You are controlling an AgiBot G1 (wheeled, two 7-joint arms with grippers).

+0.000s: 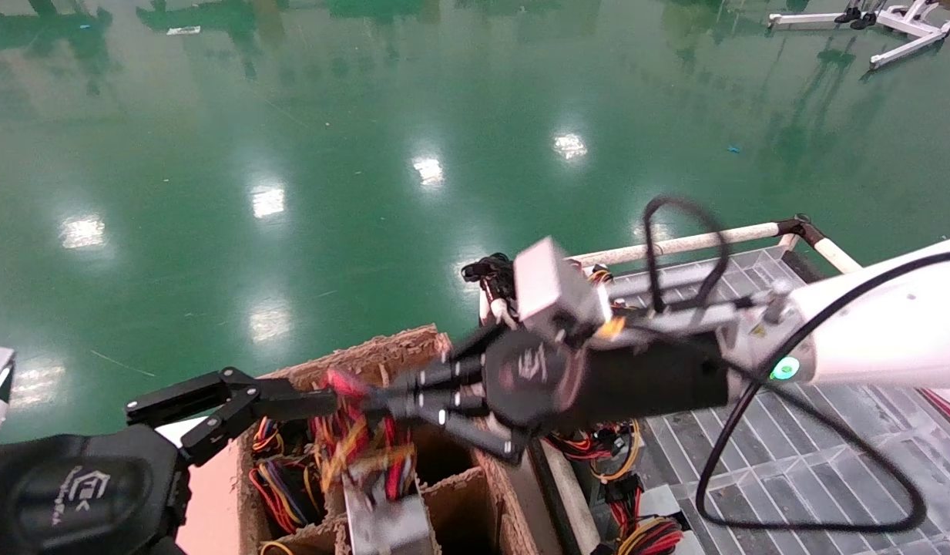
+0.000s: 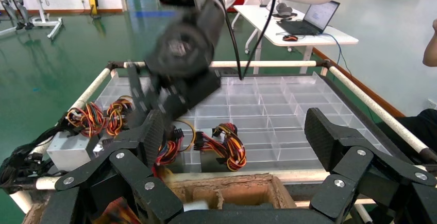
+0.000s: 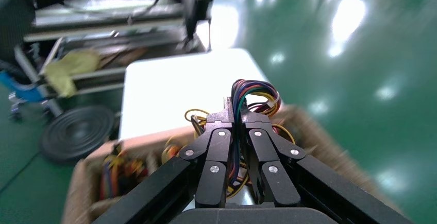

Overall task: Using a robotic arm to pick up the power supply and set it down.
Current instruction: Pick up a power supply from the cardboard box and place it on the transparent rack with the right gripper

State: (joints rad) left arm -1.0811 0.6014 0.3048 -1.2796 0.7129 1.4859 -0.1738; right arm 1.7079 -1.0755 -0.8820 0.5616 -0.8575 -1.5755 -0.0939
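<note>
Right gripper [image 3: 235, 123] of robotic arm [image 1: 867, 331] clamped on wire bundle of power supply [image 1: 386, 516], which hangs over cardboard box [image 1: 413, 347], above compartment near box's middle. Left gripper [image 2: 234, 141] spread wide, parked by box's left edge. Clear divided tray [image 1: 829, 455] right of box.

power supply [image 1: 387, 518]: cut by the head view's 6 o'clock edge; wires motion-blurred
right gripper [image 1: 364, 401]: smeared; link arms hide the grip point
left gripper [image 2: 234, 147]: base cropped at 6 o'clock
</note>
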